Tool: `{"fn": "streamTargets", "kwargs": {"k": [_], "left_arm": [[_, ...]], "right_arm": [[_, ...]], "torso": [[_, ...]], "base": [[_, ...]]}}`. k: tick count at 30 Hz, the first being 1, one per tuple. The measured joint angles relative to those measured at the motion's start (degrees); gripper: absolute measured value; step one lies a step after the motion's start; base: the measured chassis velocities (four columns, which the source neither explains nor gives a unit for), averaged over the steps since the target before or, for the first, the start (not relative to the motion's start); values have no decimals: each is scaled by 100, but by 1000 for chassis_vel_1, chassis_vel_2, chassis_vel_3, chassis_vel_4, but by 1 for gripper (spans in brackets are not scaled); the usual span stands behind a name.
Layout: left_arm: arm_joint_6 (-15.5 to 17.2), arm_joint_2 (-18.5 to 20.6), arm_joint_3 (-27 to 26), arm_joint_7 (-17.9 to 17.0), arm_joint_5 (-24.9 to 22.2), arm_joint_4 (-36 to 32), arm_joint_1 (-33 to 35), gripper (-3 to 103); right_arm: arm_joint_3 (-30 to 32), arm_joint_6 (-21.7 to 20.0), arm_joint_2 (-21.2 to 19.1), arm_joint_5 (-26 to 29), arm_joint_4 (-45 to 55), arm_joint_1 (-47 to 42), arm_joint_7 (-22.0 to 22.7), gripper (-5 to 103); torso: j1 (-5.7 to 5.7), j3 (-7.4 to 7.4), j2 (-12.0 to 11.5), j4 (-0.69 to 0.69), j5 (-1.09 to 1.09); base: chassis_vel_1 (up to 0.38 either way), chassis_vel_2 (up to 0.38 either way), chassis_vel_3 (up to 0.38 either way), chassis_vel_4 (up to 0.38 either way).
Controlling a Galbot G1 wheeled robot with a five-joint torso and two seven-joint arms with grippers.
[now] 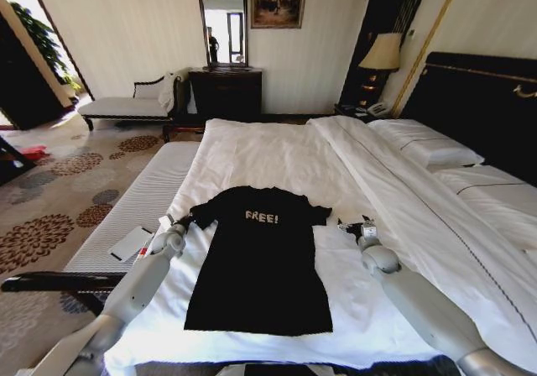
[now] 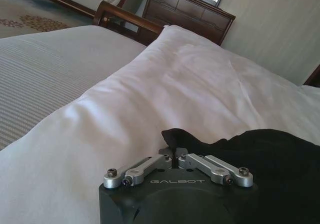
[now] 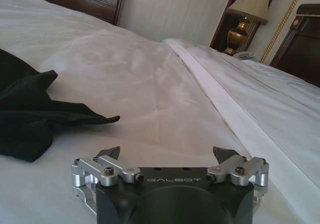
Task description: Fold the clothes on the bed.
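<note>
The clothes are one black T-shirt with white "FREE!" lettering, lying flat and face up on the white bed. My left gripper sits at the shirt's left sleeve. In the left wrist view this gripper is shut, with the edge of the black sleeve pinched at its tips. My right gripper rests on the duvet just right of the other sleeve. In the right wrist view it stands open, a short way from the sleeve tip and not touching it.
A grey striped bench runs along the bed's left side, with a small white card on it. Pillows and a dark headboard lie to the right. A dresser, chaise and lamp stand beyond.
</note>
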Motion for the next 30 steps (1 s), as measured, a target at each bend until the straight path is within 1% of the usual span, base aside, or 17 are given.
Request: {"fn": "streamTargets", "kwargs": {"k": [9,11,13,14,16,17,18,19,20,21,23,24,25,26,27,28,30], "left_arm": [[-1,48,67,23,-26,-62,3,0],[-2,78,35,23,-24,-80,80,0],[-4,121,-9,31,-22,-120,172,0],[-4,121,-9,31,-22,-120,172,0],[-4,136,-39,31,-12,-161,235,0],[-4,136,-39,31,-12,-161,235,0],[-3,140,-72,9,9,-239,298,-1],[0,141,-92,-8,22,-298,333,3],[11,148,-122,-36,48,-420,407,9],[11,148,-122,-36,48,-420,407,9],[17,160,-143,-62,75,-527,471,19],[18,172,-159,-76,95,-609,514,19],[18,172,-159,-76,95,-609,514,19],[20,211,-203,-104,145,-789,618,30],[22,232,-223,-110,178,-867,666,30],[19,282,-271,-109,278,-993,758,41],[14,308,-295,-105,325,-1032,801,41]], "right_arm": [[38,-4,4,113,37,6,-3,100],[46,-22,6,209,54,18,-2,100],[76,-99,34,646,116,74,28,100],[76,-99,34,646,116,74,28,100],[108,-216,58,1231,203,121,74,100],[108,-216,58,1231,203,121,74,100],[178,-393,80,2008,363,153,82,100],[228,-493,92,2401,456,166,77,100],[327,-646,118,3061,596,190,23,100],[327,-646,118,3061,596,190,23,100],[385,-764,142,3572,660,239,-56,100],[407,-836,159,3862,664,284,-112,100],[407,-836,159,3862,664,284,-112,100],[426,-926,185,4197,612,376,-220,100],[433,-955,191,4301,579,410,-281,100],[437,-1014,199,4439,518,470,-400,100],[424,-1035,204,4462,473,506,-459,100]], "torso": [[0,0,0,0,0],[0,0,0,0,0],[0,0,0,1,-1],[0,0,0,1,-1],[0,0,0,1,-1],[0,0,0,1,-1],[0,0,0,2,-1],[0,0,0,2,0],[0,0,0,1,0],[0,0,0,1,0],[0,0,0,2,-1],[0,0,0,2,-1],[0,0,0,2,-1],[0,0,0,2,0],[0,0,0,2,-1],[0,0,0,1,-1],[0,-1,0,1,0]], "base": [[0,0,0,0],[0,0,0,0],[0,0,0,0],[0,0,0,0],[0,0,0,0],[0,0,0,0],[0,0,0,0],[0,0,0,0],[0,0,0,0],[0,0,0,0],[0,0,0,0],[0,0,0,0],[0,0,0,0],[0,0,0,0],[0,0,0,0],[0,0,0,0],[0,0,0,0]]}}
